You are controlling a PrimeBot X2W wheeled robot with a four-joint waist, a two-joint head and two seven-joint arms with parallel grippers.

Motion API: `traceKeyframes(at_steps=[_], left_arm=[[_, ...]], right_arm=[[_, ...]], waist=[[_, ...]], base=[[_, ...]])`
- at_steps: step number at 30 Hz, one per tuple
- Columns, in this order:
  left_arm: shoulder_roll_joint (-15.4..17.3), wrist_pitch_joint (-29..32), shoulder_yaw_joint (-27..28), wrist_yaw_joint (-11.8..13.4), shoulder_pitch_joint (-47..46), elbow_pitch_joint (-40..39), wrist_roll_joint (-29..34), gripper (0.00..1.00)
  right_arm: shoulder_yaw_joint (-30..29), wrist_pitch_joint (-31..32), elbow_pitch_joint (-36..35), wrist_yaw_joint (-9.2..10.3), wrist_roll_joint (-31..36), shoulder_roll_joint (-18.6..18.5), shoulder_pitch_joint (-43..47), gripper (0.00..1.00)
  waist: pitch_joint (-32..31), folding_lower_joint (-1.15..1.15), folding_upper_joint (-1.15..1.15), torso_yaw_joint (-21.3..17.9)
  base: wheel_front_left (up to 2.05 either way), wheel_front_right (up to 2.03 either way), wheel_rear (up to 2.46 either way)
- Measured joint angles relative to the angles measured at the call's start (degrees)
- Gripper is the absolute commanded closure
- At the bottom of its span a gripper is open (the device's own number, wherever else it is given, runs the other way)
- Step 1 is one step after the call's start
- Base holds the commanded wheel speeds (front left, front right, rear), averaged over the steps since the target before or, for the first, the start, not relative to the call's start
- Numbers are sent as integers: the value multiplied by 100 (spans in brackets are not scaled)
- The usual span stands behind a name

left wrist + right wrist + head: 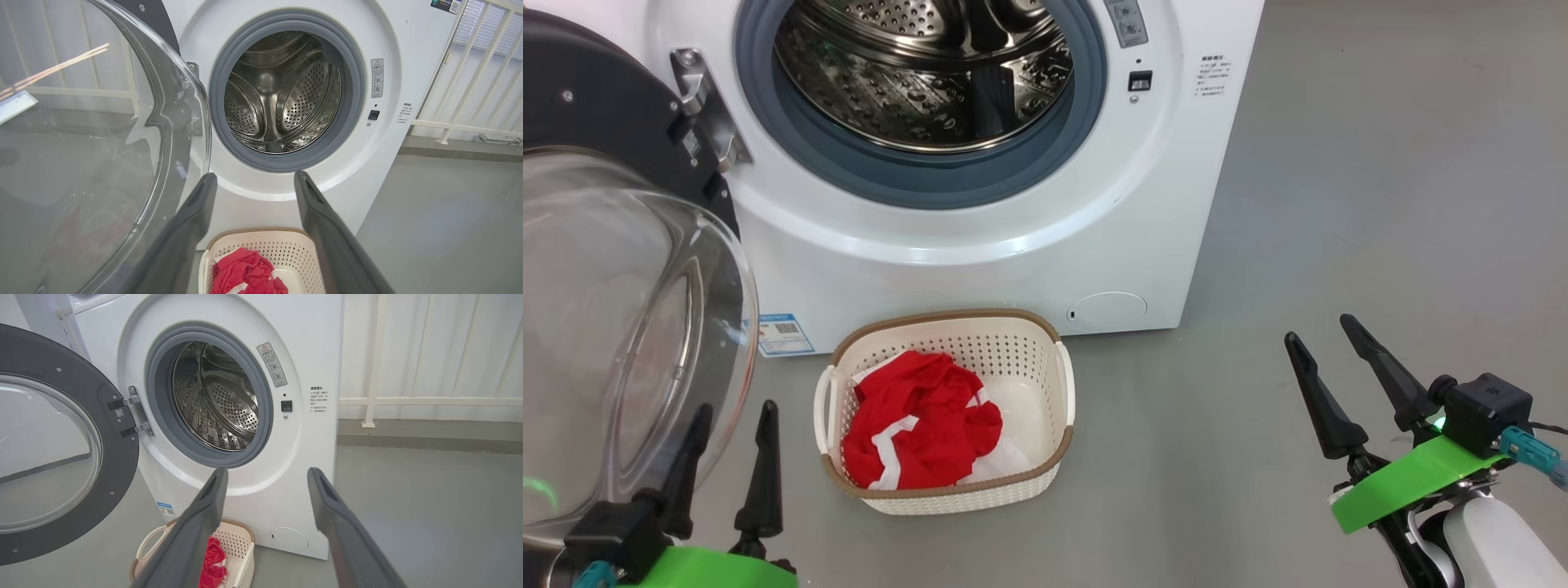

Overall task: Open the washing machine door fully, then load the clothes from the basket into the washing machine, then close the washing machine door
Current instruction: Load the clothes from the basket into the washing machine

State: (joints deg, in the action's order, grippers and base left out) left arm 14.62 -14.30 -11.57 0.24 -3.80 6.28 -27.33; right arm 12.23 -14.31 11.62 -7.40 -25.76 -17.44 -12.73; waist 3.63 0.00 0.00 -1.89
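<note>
The white washing machine (pixel 980 245) faces me with its steel drum (pixel 923 73) bare inside. Its door (pixel 621 327) is swung wide to the left, glass bowl bulging toward me; it also shows as the door (pixel 61 457) in the right wrist view. On the floor before the machine stands the cream basket (pixel 1045 384) with red-and-white clothes (pixel 919 425) heaped in its left half. My left gripper (pixel 734 412) is open at the lower left, beside the door glass and left of the basket. Far right of the basket, my right gripper (pixel 1323 327) is open and holds nothing.
Grey floor (pixel 1380 204) stretches wide to the right of the machine. A white railing (pixel 470 81) and pale wall stand behind on that side. A round filter cap (pixel 1107 310) sits low on the machine front, just behind the basket.
</note>
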Motion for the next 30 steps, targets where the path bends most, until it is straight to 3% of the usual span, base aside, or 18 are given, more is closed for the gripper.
traceKeyframes(at_steps=[18, 30], left_arm=[[-35, -1, 40, -51, -1, 3, 55, 0], [-71, -1, 40, -52, -1, 29, 85, 0]], right_arm=[[-10, 0, 1, 0, 0, 11, 0, 0], [-12, 0, 3, 0, 0, 15, 0, 0]], waist=[[11, 0, 0, 43], [17, 0, 0, 57]], base=[[1, -1, 0], [67, -54, -13]])
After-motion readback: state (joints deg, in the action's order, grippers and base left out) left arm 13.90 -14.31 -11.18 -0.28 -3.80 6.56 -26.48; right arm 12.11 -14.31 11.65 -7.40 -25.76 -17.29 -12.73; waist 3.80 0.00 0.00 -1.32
